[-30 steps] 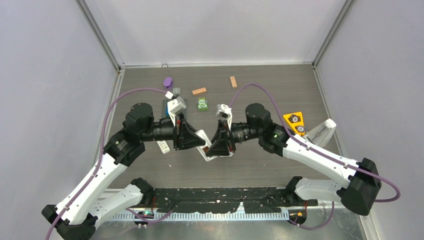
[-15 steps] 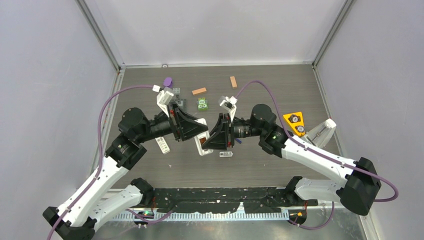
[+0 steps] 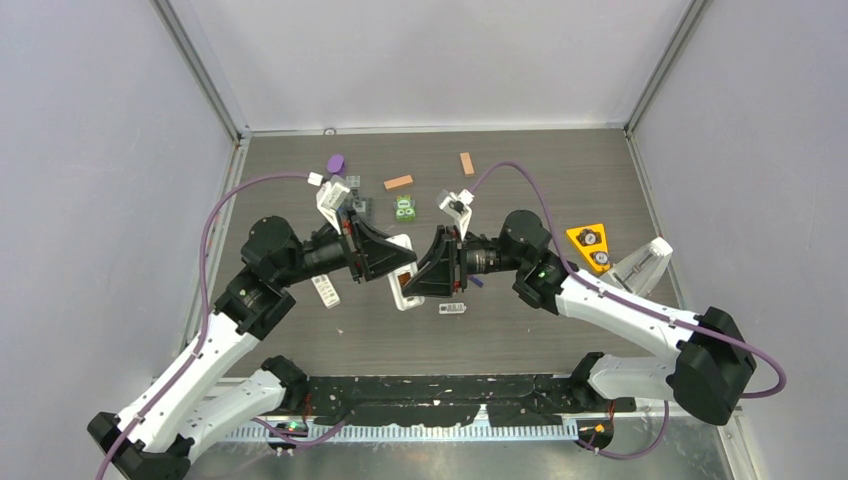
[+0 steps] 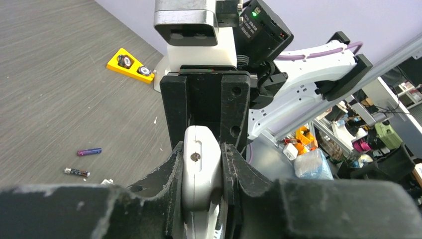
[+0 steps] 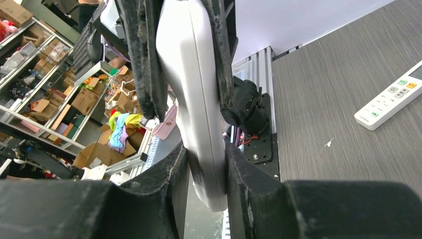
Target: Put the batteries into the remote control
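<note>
Both my grippers hold one white remote control [image 3: 404,281] in the air over the table's middle. My left gripper [image 3: 398,262] is shut on one end of the remote control [image 4: 201,159]. Facing it, my right gripper [image 3: 421,279] is shut on the other end [image 5: 195,104]. In the left wrist view two batteries lie on the table: a purple battery [image 4: 89,151] and a dark battery [image 4: 76,172]. From above, the purple battery [image 3: 477,282] lies just right of the right gripper. The dark battery [image 3: 452,308] rests below the grippers by a small white piece.
A second white remote [image 3: 325,290] lies left of the grippers, also seen as a remote [image 5: 393,97] with coloured buttons. At the back lie a purple object [image 3: 335,163], two orange blocks [image 3: 398,182] and a green item [image 3: 404,210]. A yellow triangle [image 3: 590,245] sits at the right.
Both arms have carried the remote toward the back of the table and turned it. The purple battery and white piece below them have come into view. Little has moved in the last half second.
</note>
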